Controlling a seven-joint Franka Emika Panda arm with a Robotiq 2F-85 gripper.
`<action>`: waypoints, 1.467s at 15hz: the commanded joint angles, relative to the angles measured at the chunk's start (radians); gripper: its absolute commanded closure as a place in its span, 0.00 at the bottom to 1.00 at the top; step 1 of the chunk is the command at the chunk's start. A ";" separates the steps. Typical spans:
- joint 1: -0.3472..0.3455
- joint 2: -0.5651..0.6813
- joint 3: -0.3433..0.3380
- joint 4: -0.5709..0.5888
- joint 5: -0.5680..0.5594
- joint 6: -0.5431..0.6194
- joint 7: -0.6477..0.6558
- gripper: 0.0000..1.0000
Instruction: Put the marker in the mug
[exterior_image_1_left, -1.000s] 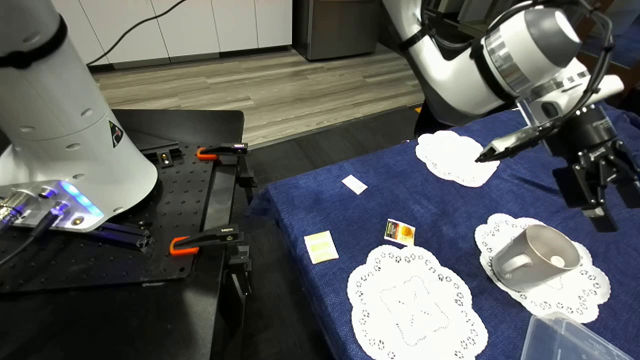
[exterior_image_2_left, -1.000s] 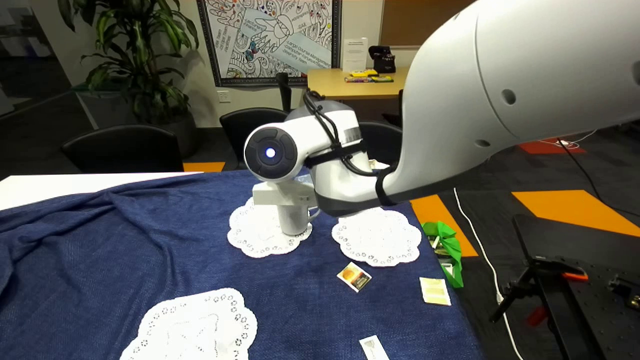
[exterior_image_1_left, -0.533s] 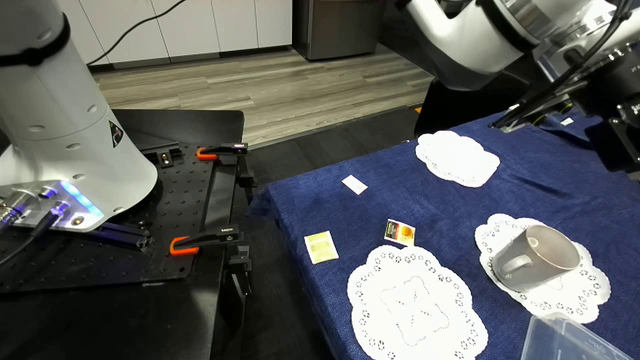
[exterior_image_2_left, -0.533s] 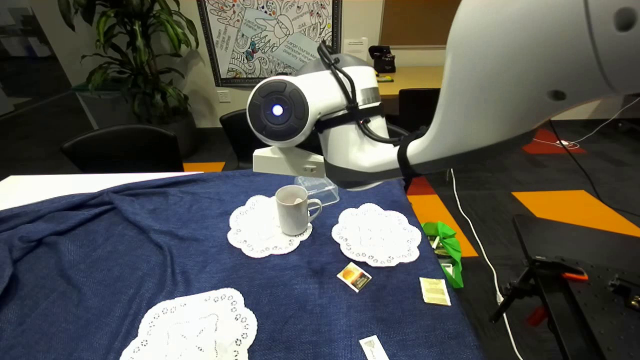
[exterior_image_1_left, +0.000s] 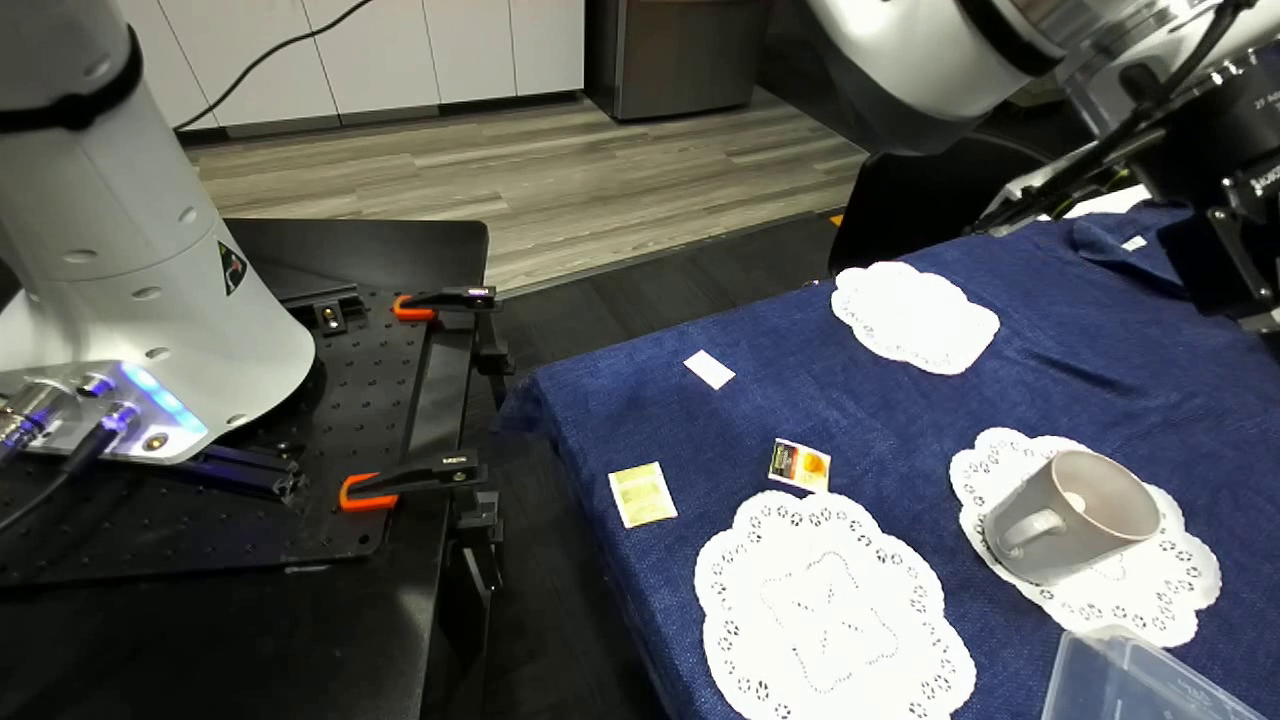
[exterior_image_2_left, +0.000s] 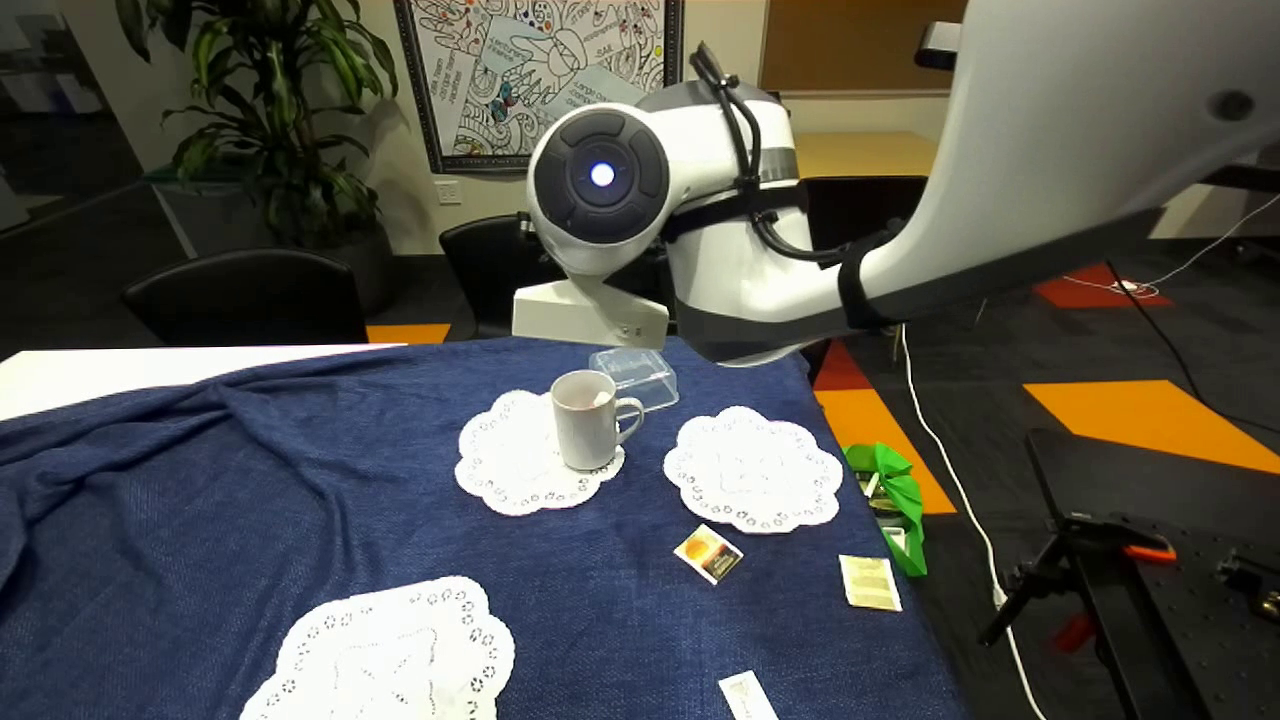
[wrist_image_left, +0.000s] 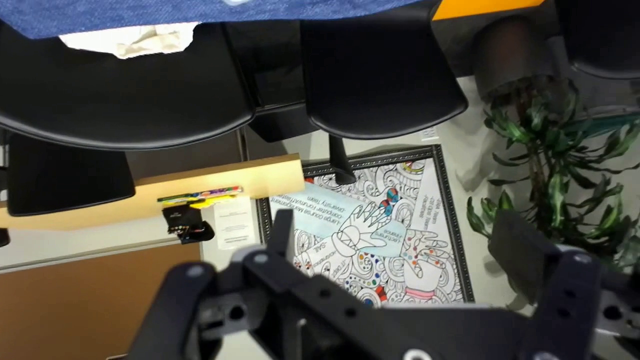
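The light-grey mug stands upright on a white lacy doily. It also shows in an exterior view with its handle to the right. Inside the mug is a small pale round end, which looks like the marker's paler end. The red body of the marker does not show. My gripper is open in the wrist view, with nothing between its fingers. It points toward the wall, away from the mug. In an exterior view only part of the gripper shows at the right edge, above the table and apart from the mug.
A clear plastic box lies beside the mug. More doilies lie on the blue cloth. Small flat packets lie near the table edge, including a yellow-and-black one. Black chairs stand beyond the table.
The arm has risen away from the mug, and the gripper has moved up toward the edge of an exterior view. The pale end inside the mug has shifted position. The mug has not moved.
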 joint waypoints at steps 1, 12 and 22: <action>0.019 -0.136 0.017 -0.123 0.026 0.149 -0.133 0.00; -0.147 -0.544 0.304 -0.343 0.202 0.336 -0.846 0.00; -0.513 -0.731 0.791 -0.425 0.308 0.221 -1.200 0.00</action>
